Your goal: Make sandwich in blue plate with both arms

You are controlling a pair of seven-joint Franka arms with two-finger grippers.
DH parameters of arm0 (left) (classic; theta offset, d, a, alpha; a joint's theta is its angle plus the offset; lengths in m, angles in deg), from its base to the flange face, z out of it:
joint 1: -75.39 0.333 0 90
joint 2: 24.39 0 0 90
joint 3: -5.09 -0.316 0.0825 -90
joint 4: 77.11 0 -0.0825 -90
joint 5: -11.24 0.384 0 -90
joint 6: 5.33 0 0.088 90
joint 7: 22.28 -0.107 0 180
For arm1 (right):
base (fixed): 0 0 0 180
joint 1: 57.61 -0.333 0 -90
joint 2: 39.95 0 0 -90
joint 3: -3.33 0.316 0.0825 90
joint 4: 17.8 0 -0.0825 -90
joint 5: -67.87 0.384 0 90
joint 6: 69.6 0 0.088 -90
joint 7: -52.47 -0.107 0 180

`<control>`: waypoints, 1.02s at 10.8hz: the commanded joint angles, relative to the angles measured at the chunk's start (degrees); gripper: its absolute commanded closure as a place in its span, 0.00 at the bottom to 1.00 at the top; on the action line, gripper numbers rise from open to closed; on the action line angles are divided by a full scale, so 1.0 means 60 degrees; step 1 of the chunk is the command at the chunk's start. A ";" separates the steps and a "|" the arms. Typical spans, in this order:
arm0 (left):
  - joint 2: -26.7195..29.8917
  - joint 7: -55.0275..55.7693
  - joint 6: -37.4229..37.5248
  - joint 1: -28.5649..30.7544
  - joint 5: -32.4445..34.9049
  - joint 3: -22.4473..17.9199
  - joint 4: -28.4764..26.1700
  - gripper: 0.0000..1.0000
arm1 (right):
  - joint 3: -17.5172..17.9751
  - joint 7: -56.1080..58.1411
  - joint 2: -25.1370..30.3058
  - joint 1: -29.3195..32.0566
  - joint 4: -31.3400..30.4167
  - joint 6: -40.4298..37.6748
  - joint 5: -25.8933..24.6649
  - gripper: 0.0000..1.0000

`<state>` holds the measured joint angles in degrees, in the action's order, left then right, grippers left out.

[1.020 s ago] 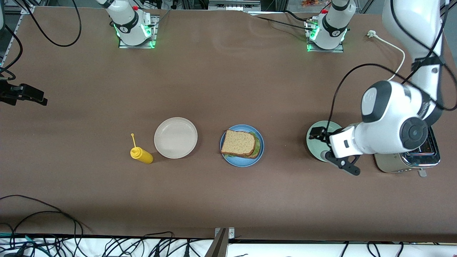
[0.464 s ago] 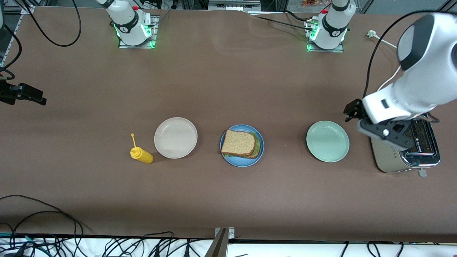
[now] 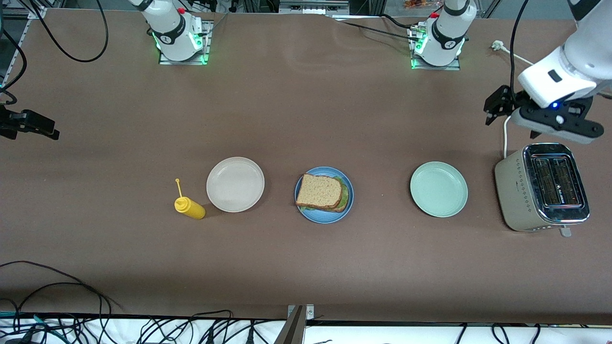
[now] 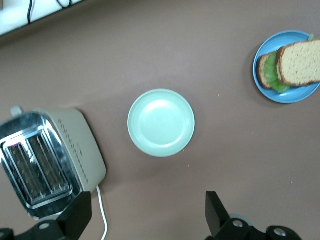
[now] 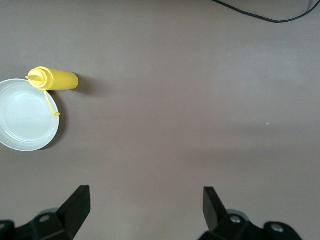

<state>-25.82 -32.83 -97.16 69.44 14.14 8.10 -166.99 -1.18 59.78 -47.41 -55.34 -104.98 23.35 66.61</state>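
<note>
The sandwich (image 3: 321, 191) lies on the blue plate (image 3: 330, 218) in the middle of the table: a brown bread slice on top, green lettuce showing at its edge, a second slice beneath. The left wrist view also shows the sandwich (image 4: 296, 62) on the blue plate (image 4: 289, 98). My left gripper (image 3: 495, 107) hangs open and empty over the toaster's white cord at the left arm's end of the table. In its own view the left gripper (image 4: 147, 217) has bare table between its fingers. My right gripper (image 3: 48, 130) waits open and empty at the right arm's end; under the right gripper (image 5: 145, 205) is bare table.
A pale mint-green plate (image 3: 439, 189) sits between the blue plate and a silver toaster (image 3: 542, 187). A beige-white plate (image 3: 235, 184) and a lying yellow squeeze bottle (image 3: 190, 207) sit toward the right arm's end. Cables run along the table's edges.
My left arm has lifted off the mint-green plate and swung up past the toaster toward its base, gripper staying open. The right gripper has barely moved.
</note>
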 commanded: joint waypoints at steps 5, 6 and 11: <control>0.0823 0.0031 -0.0235 -0.0238 -0.1012 -0.0942 -0.1060 0.00 | 0.0035 0.0114 0.0043 0.0032 0.0131 -0.0198 -0.0155 0.00; 0.0910 0.0045 -0.0236 -0.0252 -0.0866 -0.0898 -0.1089 0.00 | 0.0035 0.0114 0.0057 0.0032 0.0131 -0.0198 -0.0155 0.00; 0.0794 0.0031 -0.0221 0.0068 0.0058 -0.0356 -0.0943 0.00 | 0.0049 0.0100 0.0042 0.0003 0.0116 -0.0198 -0.0112 0.00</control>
<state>-21.68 -32.64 -97.69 68.55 13.06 5.78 -172.19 -1.17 59.82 -47.41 -55.37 -104.96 23.28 66.59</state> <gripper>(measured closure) 0.000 0.000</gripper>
